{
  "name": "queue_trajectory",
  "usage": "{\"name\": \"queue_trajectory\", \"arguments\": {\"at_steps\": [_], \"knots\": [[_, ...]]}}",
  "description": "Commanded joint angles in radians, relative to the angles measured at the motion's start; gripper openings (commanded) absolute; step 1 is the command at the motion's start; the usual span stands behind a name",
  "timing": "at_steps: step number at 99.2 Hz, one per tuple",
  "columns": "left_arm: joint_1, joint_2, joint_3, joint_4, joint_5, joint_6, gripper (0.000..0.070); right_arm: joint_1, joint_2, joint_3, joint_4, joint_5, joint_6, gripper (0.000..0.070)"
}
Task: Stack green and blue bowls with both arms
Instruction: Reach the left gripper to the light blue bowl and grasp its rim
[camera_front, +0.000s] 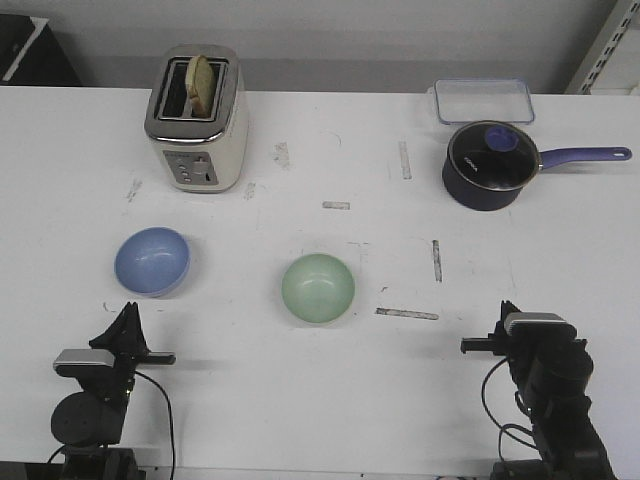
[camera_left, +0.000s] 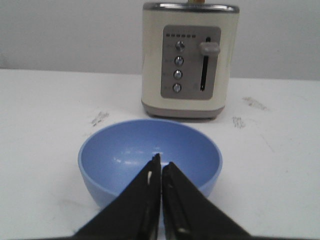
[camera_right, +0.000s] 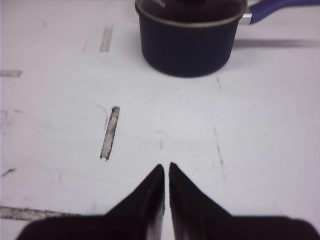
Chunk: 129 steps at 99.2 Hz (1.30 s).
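Note:
The periwinkle blue bowl (camera_front: 152, 261) sits upright on the white table at the left; it fills the left wrist view (camera_left: 150, 150). The pale mint green bowl (camera_front: 318, 288) sits upright at the table's middle, apart from the blue one. My left gripper (camera_front: 128, 312) is shut and empty, just in front of the blue bowl, with its tips (camera_left: 161, 162) before the near rim. My right gripper (camera_front: 507, 310) is shut and empty at the front right, over bare table (camera_right: 165, 166). The green bowl shows in neither wrist view.
A cream toaster (camera_front: 196, 120) with a slice of bread stands at the back left. A dark navy saucepan (camera_front: 488, 165) with a glass lid and purple handle stands at the back right, in front of a clear plastic box (camera_front: 483, 100). Tape marks dot the table.

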Motion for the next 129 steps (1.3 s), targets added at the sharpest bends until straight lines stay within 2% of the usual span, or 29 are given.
{"name": "queue_trajectory", "arguments": {"at_steps": [1,13,24,42,60,66,78,94,98,129], "knots": [[-0.001,-0.002,0.006,0.049,0.000,-0.010,0.0001,0.001,0.000,-0.001,0.012,0.000,-0.010,0.0008],[-0.001,0.002,0.111,0.053,0.000,-0.037,0.0001,0.001,0.002,-0.001,0.012,0.001,-0.010,0.0007],[-0.001,0.048,0.284,-0.010,0.000,-0.048,0.0001,0.001,0.002,-0.001,0.012,0.001,-0.020,0.0007],[-0.001,0.279,0.673,-0.248,0.000,-0.044,0.0001,0.002,0.002,-0.001,0.013,0.001,-0.022,0.0008],[-0.001,0.571,1.035,-0.483,0.000,0.008,0.0009,0.002,0.002,-0.001,0.014,0.000,-0.021,0.0007],[-0.001,0.656,1.135,-0.557,0.000,0.007,0.0061,0.002,0.002,-0.001,0.014,0.000,-0.021,0.0008],[0.001,0.800,1.279,-0.679,0.000,0.006,0.0254,0.002,0.002,-0.001,0.014,0.000,-0.021,0.0007],[0.029,0.930,1.322,-0.736,-0.001,-0.006,0.0493,0.002,0.002,-0.001,0.016,0.000,-0.021,0.0008],[0.040,0.960,1.322,-0.752,-0.001,-0.006,0.0530,0.002,0.002,-0.001,0.018,0.000,-0.021,0.0008],[0.161,1.213,1.321,-0.886,0.005,-0.018,0.0530,0.002,0.002,-0.001,0.018,0.001,-0.021,0.0008]]}}
